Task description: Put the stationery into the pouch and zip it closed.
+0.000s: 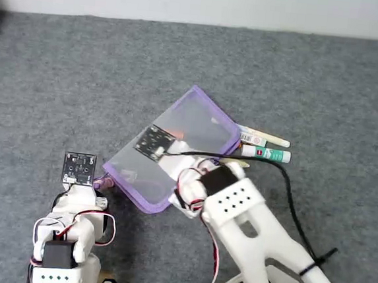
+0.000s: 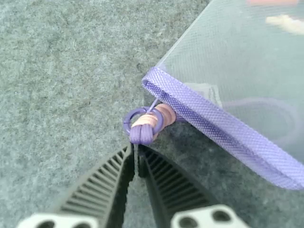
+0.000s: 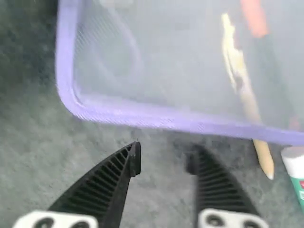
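A flat translucent mesh pouch with purple fabric trim [image 1: 201, 116] is lying tilted like a diamond on the grey carpeted table [image 1: 55, 77]. At the corner nearest the left arm, a purple ring-shaped zipper pull wrapped with pinkish cord [image 2: 146, 123] is sticking out onto the carpet. The left gripper [image 2: 138, 151] is sitting low behind it with its ribbed black jaws pressed almost together, only a hairline slit showing between them. Its tips are meeting the end of the pull, but whether they are actually pinching it cannot be told.

The right gripper [image 3: 164, 154] is hanging over the carpet just beside the pouch's purple-trimmed lower edge, its jaws spread well apart and gripping nothing.

Through the mesh, a pale wooden pencil [image 3: 237, 71] is showing, its sharpened tip poking out past the trim. An orange stick-shaped item [image 3: 254, 19] is lying near it inside the pouch. At the pouch's right-hand corner in the high view, a green glue stick with a white near end and a cream-coloured pen [image 1: 263, 135] are lying side by side, reaching out over the carpet. Whether their near ends are sitting inside the pouch cannot be told
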